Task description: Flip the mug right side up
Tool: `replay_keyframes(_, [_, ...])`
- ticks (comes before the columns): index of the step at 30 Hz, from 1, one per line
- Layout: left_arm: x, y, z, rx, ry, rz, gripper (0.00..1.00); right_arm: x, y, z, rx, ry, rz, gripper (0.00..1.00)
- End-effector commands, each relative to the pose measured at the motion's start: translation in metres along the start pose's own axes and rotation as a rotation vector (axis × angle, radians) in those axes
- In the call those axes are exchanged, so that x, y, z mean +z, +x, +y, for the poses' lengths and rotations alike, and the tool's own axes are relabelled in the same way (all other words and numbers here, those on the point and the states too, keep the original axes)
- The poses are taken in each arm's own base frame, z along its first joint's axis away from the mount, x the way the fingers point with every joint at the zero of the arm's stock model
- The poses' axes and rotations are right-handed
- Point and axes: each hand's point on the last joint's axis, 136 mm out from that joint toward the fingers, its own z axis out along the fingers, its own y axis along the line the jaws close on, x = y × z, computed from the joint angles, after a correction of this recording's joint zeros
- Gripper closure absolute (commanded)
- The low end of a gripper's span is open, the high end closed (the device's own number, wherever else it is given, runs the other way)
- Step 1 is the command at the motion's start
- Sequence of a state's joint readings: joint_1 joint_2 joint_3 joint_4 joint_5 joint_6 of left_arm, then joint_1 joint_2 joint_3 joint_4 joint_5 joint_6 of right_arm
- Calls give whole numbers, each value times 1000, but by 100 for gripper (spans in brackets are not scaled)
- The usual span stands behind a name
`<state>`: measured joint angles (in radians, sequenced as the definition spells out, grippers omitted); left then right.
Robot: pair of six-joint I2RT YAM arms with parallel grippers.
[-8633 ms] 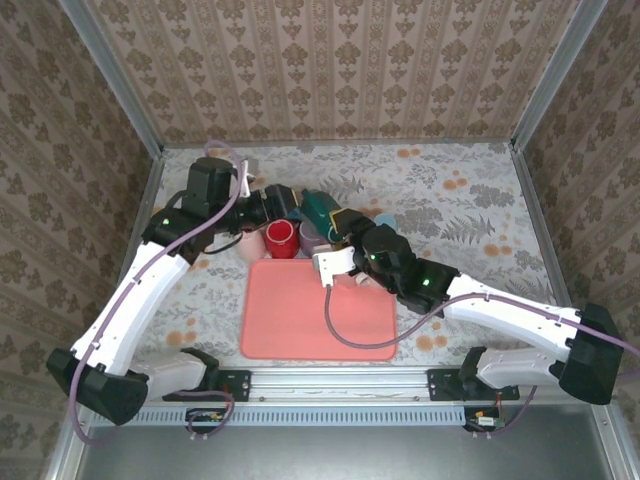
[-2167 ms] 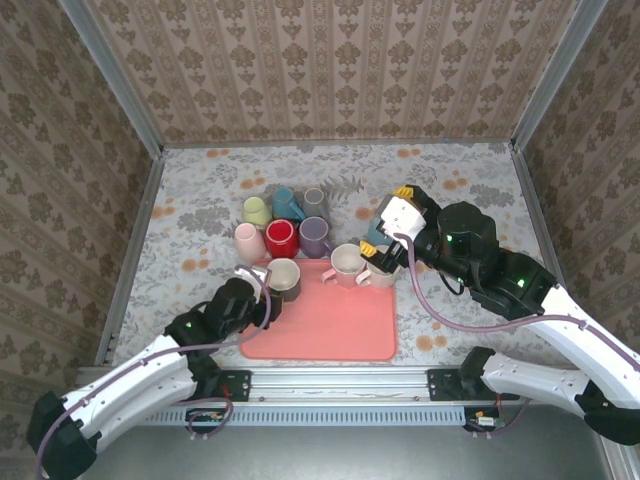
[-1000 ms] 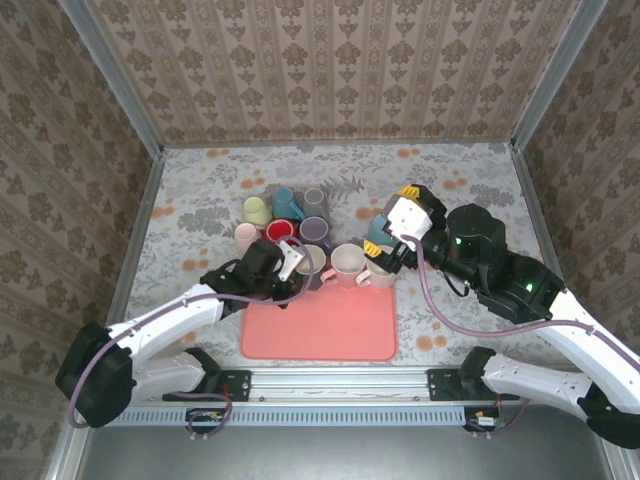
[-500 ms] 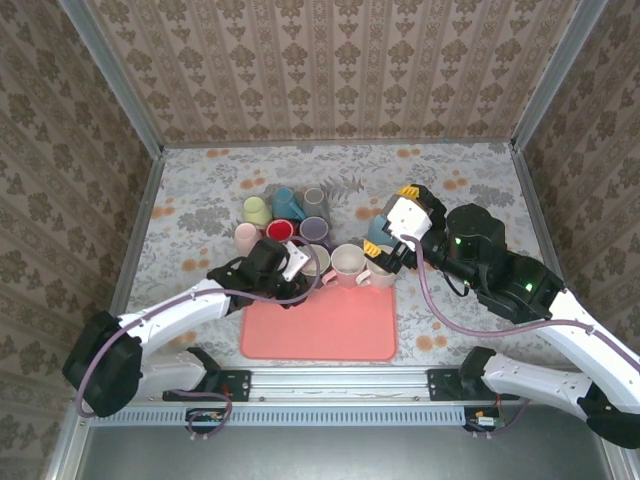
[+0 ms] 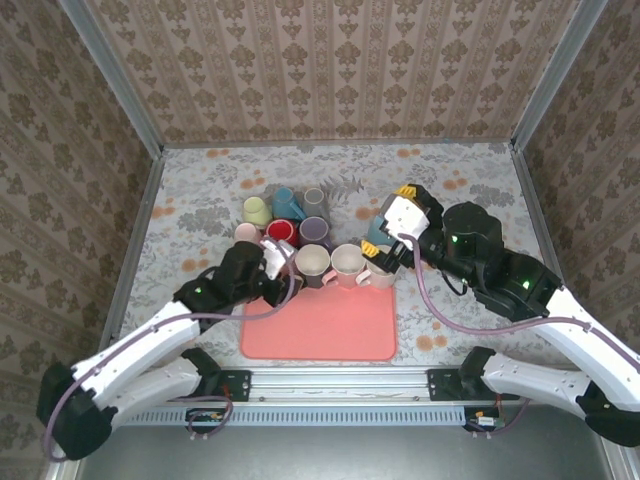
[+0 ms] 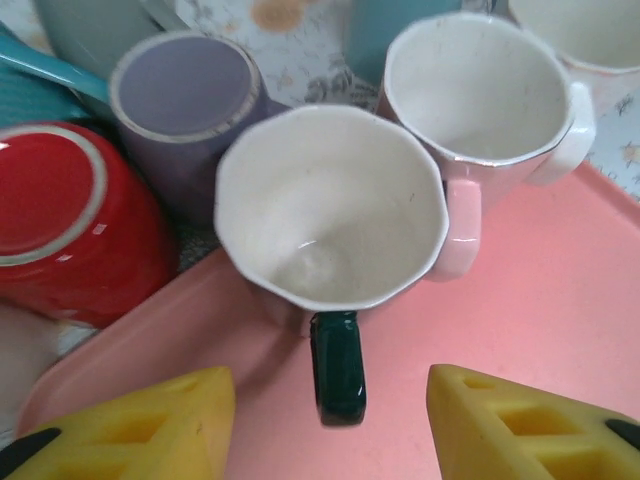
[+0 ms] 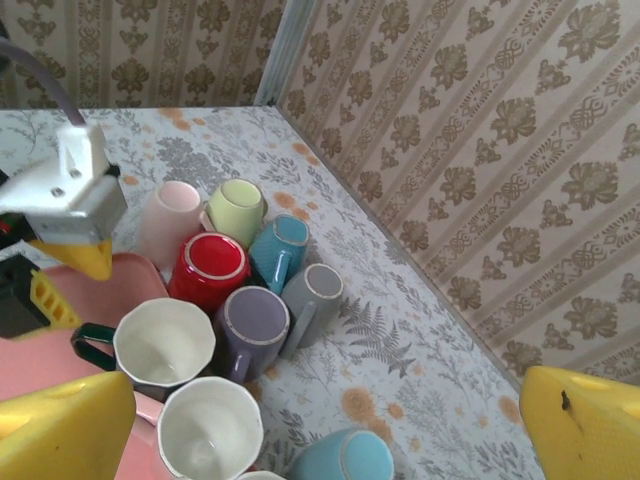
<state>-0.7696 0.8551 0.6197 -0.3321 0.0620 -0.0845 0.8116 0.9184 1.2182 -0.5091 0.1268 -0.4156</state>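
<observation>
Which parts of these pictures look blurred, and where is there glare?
Left wrist view: the left fingers near the lens are soft, the dark-handled mug is sharp, the red mug has a small highlight. Right wrist view: the right fingers are soft too.

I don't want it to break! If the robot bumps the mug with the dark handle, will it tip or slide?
Probably slide: the mug stands upright on the smooth pink tray. Its shiny glaze suggests hard, slippery ceramic, so it might chip against the purple mug close beside it.
</observation>
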Motion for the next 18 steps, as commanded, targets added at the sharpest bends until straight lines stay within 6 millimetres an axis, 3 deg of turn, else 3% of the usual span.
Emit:
replay_keyframes(1, [-28,-12,22,-77,-119,-83,52,-2,-13,-4,65,-9,-21,0])
replay_keyframes(4, [-44,-29,36,-100,-200,-117,56,9,-13,-10,157,9,11,0])
replay_keyframes(10, [-47,-57,69,-196,-288,9,47,43,9,-20,372,25,229,0])
replay_keyframes(14, [-26,-77,78,-158,-225,122,26,65,17,-22,387,32,247,0])
replay_keyframes(18, [-14,-103,91,-234,-244,51,5,84,37,-31,530,38,318,0])
